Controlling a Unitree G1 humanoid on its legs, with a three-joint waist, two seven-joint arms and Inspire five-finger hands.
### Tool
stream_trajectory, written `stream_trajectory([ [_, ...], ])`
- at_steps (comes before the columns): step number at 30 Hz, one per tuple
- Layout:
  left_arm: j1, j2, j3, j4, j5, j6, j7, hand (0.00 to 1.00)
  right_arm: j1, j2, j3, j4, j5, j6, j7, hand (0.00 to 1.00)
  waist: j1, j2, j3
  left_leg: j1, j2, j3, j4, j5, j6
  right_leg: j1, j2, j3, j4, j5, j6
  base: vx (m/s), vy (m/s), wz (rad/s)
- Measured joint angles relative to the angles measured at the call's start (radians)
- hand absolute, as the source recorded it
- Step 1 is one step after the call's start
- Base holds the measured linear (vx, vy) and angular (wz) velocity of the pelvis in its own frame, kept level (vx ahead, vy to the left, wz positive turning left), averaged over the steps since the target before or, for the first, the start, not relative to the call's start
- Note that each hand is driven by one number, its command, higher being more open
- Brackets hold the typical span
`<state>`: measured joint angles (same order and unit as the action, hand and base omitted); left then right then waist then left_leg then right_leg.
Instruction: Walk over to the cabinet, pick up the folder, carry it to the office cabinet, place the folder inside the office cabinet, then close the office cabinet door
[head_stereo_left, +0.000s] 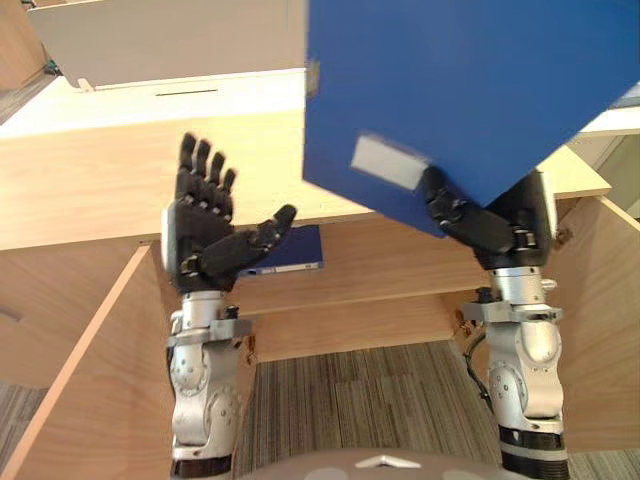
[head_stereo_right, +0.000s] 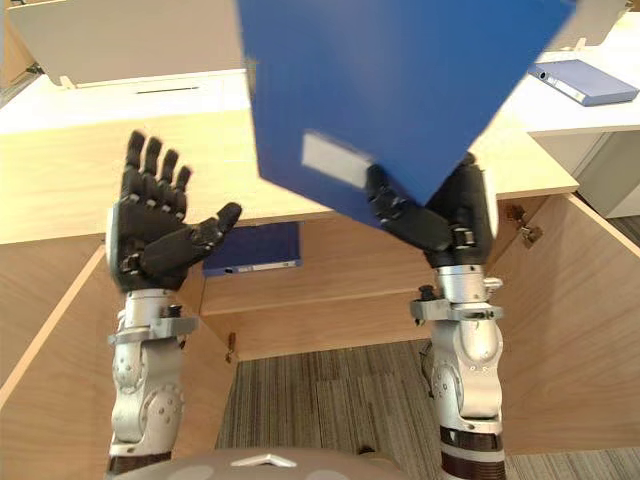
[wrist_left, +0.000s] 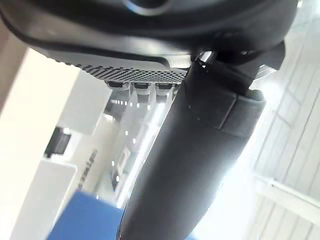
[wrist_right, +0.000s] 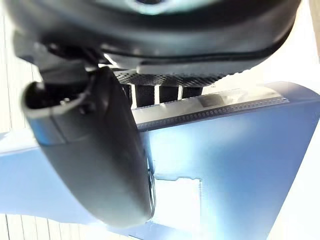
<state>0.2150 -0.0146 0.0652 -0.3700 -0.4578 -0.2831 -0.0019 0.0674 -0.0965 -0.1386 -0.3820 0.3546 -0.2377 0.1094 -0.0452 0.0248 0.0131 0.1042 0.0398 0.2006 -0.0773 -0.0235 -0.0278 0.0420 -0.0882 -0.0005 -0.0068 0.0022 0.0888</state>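
A big blue folder (head_stereo_left: 450, 90) with a white label is raised high and tilted in front of my head, above the wooden cabinet. My right hand (head_stereo_left: 487, 225) grips its lower corner, thumb pressed on the folder's face (wrist_right: 235, 165) beside the label and fingers behind it. My left hand (head_stereo_left: 205, 225) is held up to the left of the folder with fingers straight and thumb spread, touching nothing. The wooden office cabinet (head_stereo_left: 100, 180) stands below with both doors swung open.
A second blue folder (head_stereo_right: 255, 250) lies on the cabinet's inner shelf (head_stereo_left: 400, 265). Another blue folder (head_stereo_right: 585, 82) rests on a white surface at the back right. The open doors (head_stereo_left: 70, 380) flank both arms. Striped carpet (head_stereo_left: 370, 400) covers the floor.
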Motion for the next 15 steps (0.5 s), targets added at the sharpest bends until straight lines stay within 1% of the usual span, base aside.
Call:
stream_trajectory([
  [4, 0.03, -0.034, 0.042, 0.0, 0.032, -0.001, 0.042, 1.0, 0.045, 0.017, -0.032, 0.0, -0.001, -0.004, -0.018, 0.0, 0.001, -0.001, 0.001, 0.0, 0.001, -0.016, -0.009, 0.009, -0.002, 0.006, 0.0, -0.017, -0.006, 0.0, 0.0, -0.01, -0.016, 0.11],
  [11, 0.088, -0.039, 0.04, 0.011, 0.121, 0.001, 0.043, 1.0, 0.062, 0.017, -0.021, 0.0, -0.002, -0.004, -0.021, 0.0, 0.015, -0.007, 0.005, -0.001, 0.001, -0.028, -0.009, 0.009, -0.002, 0.013, -0.001, -0.029, -0.01, 0.0, 0.0, -0.01, -0.011, 0.06],
  [15, 0.094, -0.04, 0.04, 0.101, 0.174, 0.013, 0.048, 1.0, 0.068, 0.017, 0.007, 0.0, -0.007, -0.002, -0.02, 0.0, 0.018, -0.012, 0.008, -0.003, -0.001, -0.047, -0.01, 0.013, -0.002, 0.018, -0.003, -0.048, -0.01, -0.002, 0.0, -0.02, -0.013, 0.12],
])
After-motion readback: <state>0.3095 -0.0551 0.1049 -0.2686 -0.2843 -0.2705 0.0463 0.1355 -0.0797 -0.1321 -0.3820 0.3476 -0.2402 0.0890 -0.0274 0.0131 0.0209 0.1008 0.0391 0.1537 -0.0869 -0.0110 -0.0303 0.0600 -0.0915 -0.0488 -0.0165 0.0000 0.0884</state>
